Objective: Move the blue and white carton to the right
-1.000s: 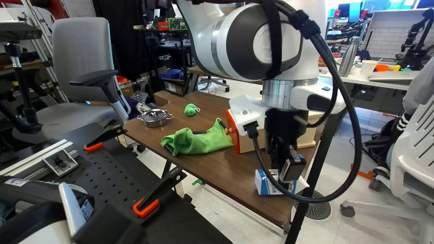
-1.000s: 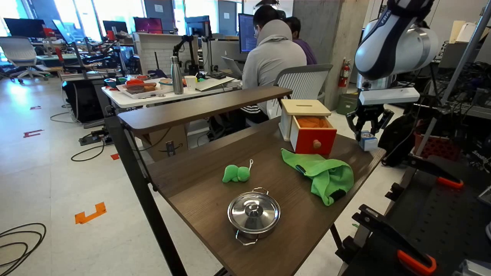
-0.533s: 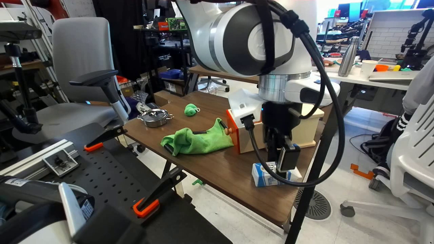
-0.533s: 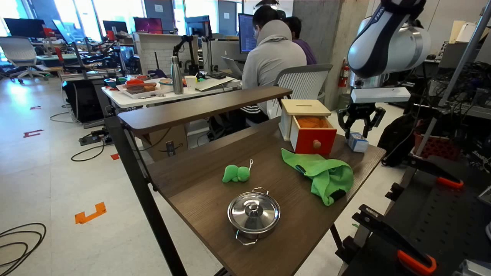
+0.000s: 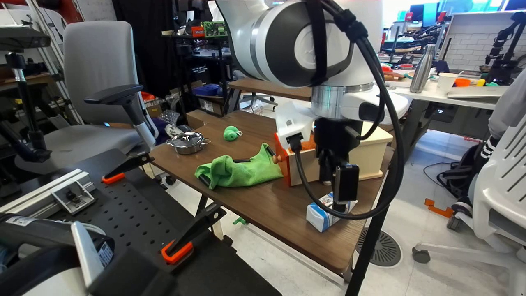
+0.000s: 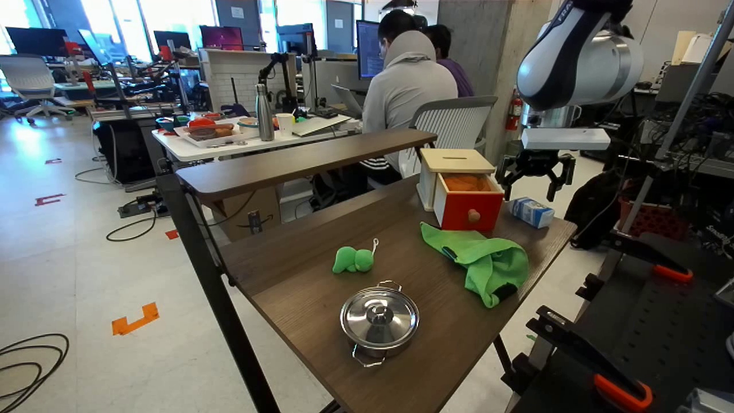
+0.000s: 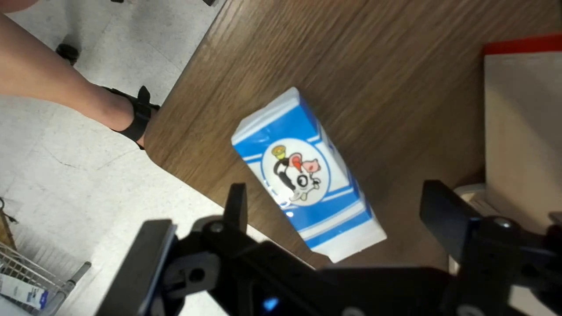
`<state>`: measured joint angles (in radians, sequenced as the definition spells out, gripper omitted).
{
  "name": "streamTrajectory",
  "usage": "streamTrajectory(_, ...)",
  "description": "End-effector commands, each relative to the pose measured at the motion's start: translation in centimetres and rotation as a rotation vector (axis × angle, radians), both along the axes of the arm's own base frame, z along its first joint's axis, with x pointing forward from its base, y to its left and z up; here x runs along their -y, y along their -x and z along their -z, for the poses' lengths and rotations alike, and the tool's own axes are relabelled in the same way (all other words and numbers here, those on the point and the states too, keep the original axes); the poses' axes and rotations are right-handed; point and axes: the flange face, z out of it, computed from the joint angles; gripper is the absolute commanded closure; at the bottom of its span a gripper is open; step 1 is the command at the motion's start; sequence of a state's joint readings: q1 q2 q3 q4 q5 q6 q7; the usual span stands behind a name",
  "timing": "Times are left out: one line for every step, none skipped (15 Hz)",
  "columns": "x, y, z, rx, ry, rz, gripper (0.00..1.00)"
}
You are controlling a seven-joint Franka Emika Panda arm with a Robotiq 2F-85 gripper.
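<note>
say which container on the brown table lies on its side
The blue and white carton, cow picture facing up; the lidded metal pot and wooden drawer box stand upright.

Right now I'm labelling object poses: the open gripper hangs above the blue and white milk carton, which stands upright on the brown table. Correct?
Not upright: the wrist view shows the milk carton lying on its side on the brown table, under the open gripper.

Office-style lab, as is shown by a robot arm [image 5: 296, 47], perforated black board [image 5: 144, 222], monitors [image 6: 222, 38] set near windows [image 6: 179, 12], orange floor tape [image 6: 136, 325]
</note>
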<state>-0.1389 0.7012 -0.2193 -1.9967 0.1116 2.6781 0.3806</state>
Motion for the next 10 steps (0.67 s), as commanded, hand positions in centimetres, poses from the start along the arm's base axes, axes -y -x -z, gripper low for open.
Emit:
streamTrajectory(-1.4, 2.1, -5.8, 0.072, -0.079, -0.06, 0.0)
streamTrajectory(-2.1, 2.8, -7.4, 0.084, -0.103, -0.096, 0.0)
streamTrajectory(-2.8, 3.3, -8.8, 0.1, -0.122, -0.157, 0.0)
streamTrajectory(-3.7, 4.0, -10.3, 0.107, -0.129, -0.203, 0.0)
streamTrajectory(-4.9, 4.7, -11.8, 0.123, -0.152, -0.245, 0.0)
streamTrajectory(-6.1, 5.6, -13.2, 0.134, -0.176, -0.289, 0.0)
streamTrajectory(-4.1, 2.8, -10.2, 0.112, -0.127, -0.218, 0.0)
streamTrajectory(-5.1, 3.6, -11.5, 0.124, -0.143, -0.249, 0.0)
streamTrajectory(-5.9, 4.2, -12.5, 0.128, -0.152, -0.267, 0.0)
streamTrajectory(-6.3, 4.7, -13.0, 0.131, -0.155, -0.276, 0.0)
